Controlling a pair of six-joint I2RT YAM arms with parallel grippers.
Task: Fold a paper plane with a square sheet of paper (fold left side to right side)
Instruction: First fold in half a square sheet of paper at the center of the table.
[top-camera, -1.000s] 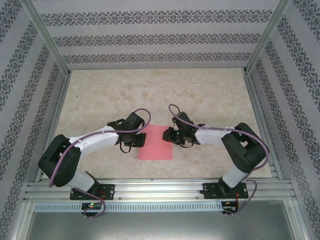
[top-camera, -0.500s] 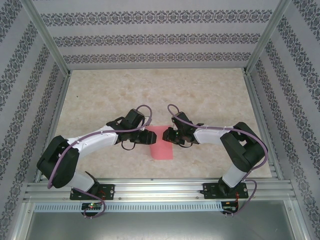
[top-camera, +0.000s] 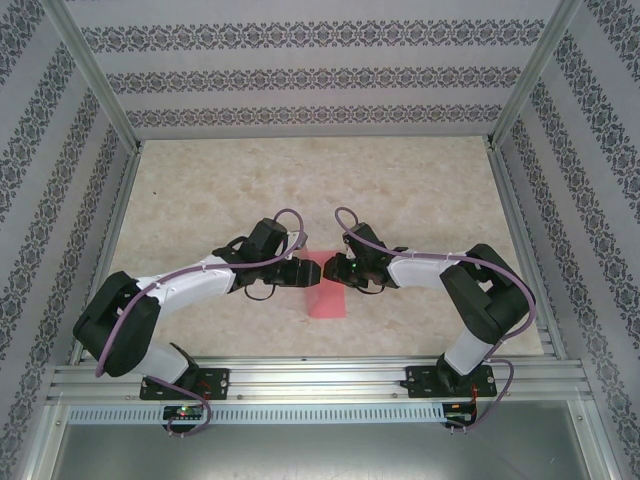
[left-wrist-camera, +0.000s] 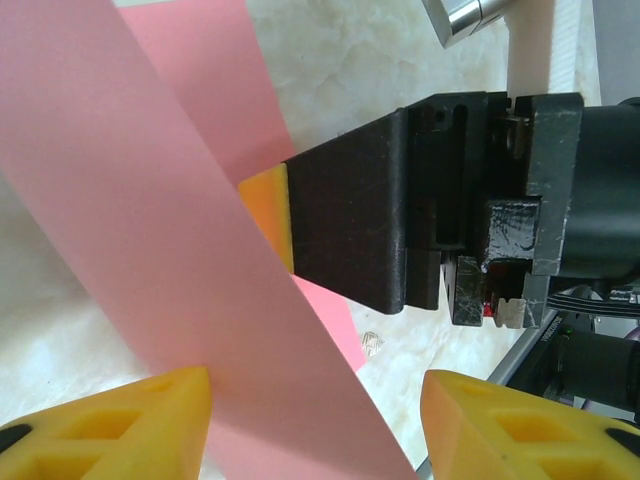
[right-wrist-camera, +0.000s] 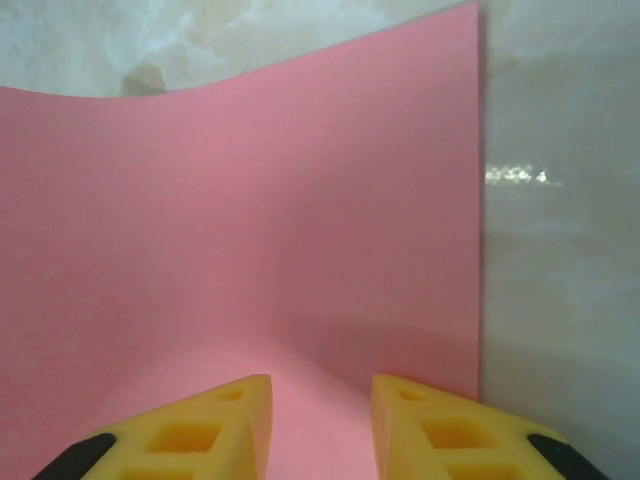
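The salmon-red sheet of paper (top-camera: 327, 300) lies at the table's near middle, its left part lifted and curled over to the right. In the left wrist view the raised flap (left-wrist-camera: 150, 250) slants across and leans on my left finger (left-wrist-camera: 150, 410). My left gripper (top-camera: 308, 272) is open, its fingers wide apart. My right gripper (top-camera: 335, 270) faces it closely, and its black finger (left-wrist-camera: 350, 220) shows just behind the flap. In the right wrist view the paper (right-wrist-camera: 250, 220) curves upward ahead, and the right gripper (right-wrist-camera: 320, 395) stands over it with a narrow gap between its fingers.
The marble-patterned table top (top-camera: 400, 190) stretches behind the arms. Aluminium posts and patterned walls (top-camera: 320, 75) enclose it on three sides. A metal rail (top-camera: 320, 380) runs along the near edge, with both arm bases on it.
My left gripper has moved right toward the right gripper, bringing the paper's left side over. From above, the visible paper has narrowed from a full square to a strip.
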